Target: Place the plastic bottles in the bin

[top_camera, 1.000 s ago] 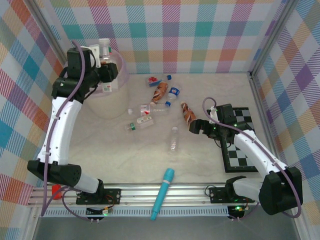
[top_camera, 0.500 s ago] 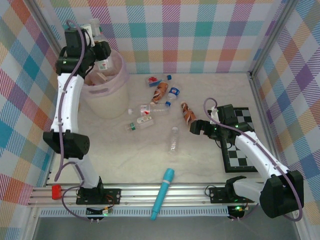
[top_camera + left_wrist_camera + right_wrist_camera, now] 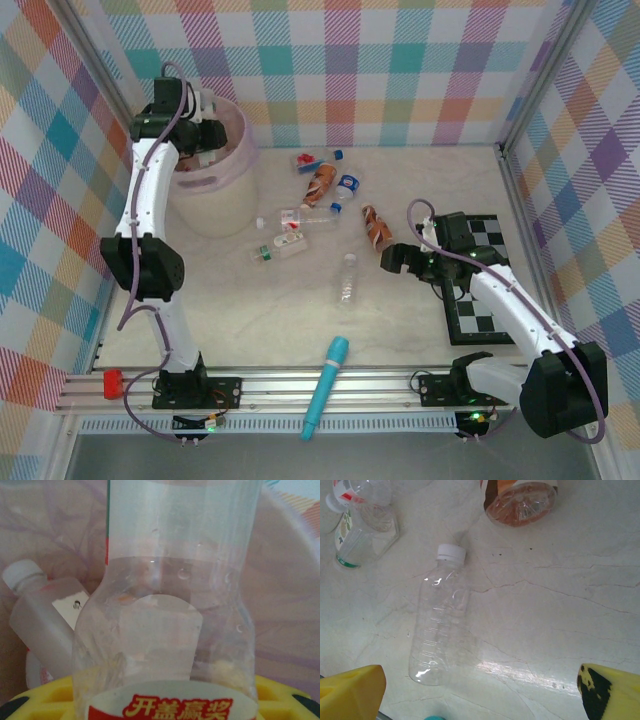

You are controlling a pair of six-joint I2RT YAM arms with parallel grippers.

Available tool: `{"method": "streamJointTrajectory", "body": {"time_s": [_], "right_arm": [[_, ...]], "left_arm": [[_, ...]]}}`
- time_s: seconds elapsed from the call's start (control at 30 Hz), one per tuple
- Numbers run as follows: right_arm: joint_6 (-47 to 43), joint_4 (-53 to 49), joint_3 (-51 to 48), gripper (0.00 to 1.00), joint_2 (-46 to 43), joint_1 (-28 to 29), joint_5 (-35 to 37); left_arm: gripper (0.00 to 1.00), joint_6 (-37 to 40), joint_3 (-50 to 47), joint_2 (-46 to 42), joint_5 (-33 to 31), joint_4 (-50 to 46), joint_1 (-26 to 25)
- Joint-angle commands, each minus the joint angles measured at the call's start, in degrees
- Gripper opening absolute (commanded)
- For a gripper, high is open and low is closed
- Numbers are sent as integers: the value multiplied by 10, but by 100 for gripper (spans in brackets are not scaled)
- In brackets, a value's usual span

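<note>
My left gripper (image 3: 167,707) is shut on a clear plastic bottle (image 3: 170,610) with a red-and-white label, and holds it inside the bin (image 3: 292,585). A white-capped bottle (image 3: 42,620) lies in there beside it. From above, the left gripper (image 3: 203,132) hangs over the pale pink bin (image 3: 215,195) at the far left. Several bottles lie on the table: two brown ones (image 3: 320,180) (image 3: 376,225), a blue-capped one (image 3: 346,187) and a clear one (image 3: 346,280). My right gripper (image 3: 392,258) stands open next to the nearer brown bottle. Under it lies the clear white-capped bottle (image 3: 440,625).
A long teal cylinder (image 3: 327,385) lies near the front rail. A black-and-white chequered board (image 3: 482,285) sits at the right under the right arm. A green-labelled bottle (image 3: 352,542) and a brown bottle's base (image 3: 520,500) lie just ahead of the right gripper.
The left arm has lowered and shifted its gripper, with the bottle, slightly left over the bin. The right arm has hardly moved.
</note>
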Motion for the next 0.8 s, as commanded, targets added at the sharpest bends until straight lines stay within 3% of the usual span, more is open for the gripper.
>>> {"method": "streamJointTrajectory", "body": {"time_s": [0.0, 0.13, 0.4, 0.77], "right_arm": [[-3, 2, -6, 98, 1, -3, -6], [-4, -2, -5, 98, -2, -3, -4], [-2, -5, -6, 98, -6, -3, -3], [2, 5, -6, 98, 0, -3, -9]], "left_arm": [[43, 4, -43, -11, 30, -1, 15], [52, 3, -59, -2, 45, -3, 16], [86, 11, -67, -15, 47, 0, 16], [96, 27, -19, -71, 39, -27, 16]]}}
